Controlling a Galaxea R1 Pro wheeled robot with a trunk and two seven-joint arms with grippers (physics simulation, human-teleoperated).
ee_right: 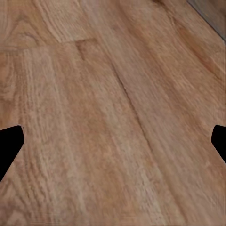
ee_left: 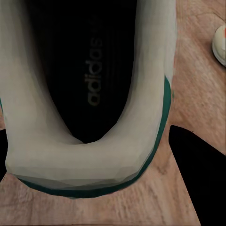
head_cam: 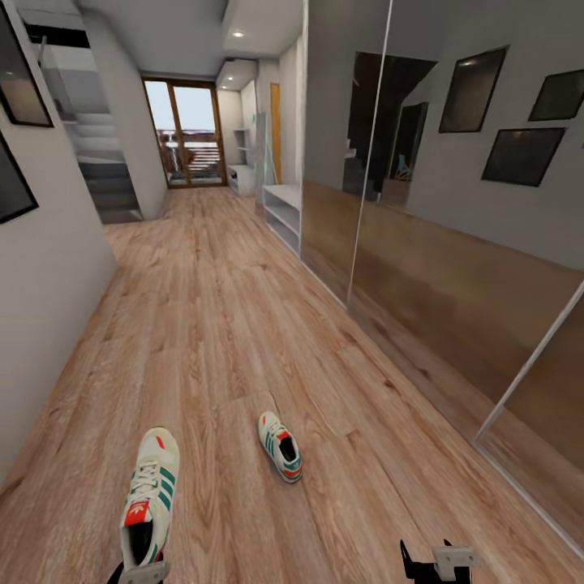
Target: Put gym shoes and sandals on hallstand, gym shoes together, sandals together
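risk sits with the left gripper (head_cam: pixel 144 570) at seven o'clock: it appears to pinch the heel of one gym shoe (head_cam: pixel 150 495), so a shallow heel hold could let it tip out. second gym shoe (head_cam: pixel 281 445) lies at six o'clock on the corridor floor (head_cam: pixel 243 308). right gripper (ee_right: pixel 113 141) hangs spread wide, holding nothing.

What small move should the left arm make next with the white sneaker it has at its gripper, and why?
Probably keep the left gripper firmly closed on the heel of the white green-striped sneaker and carry it level toward the hallstand. The heel collar sits between its dark fingers in the wrist view, and the other white sneaker lies apart on the wood-grain plank floor.
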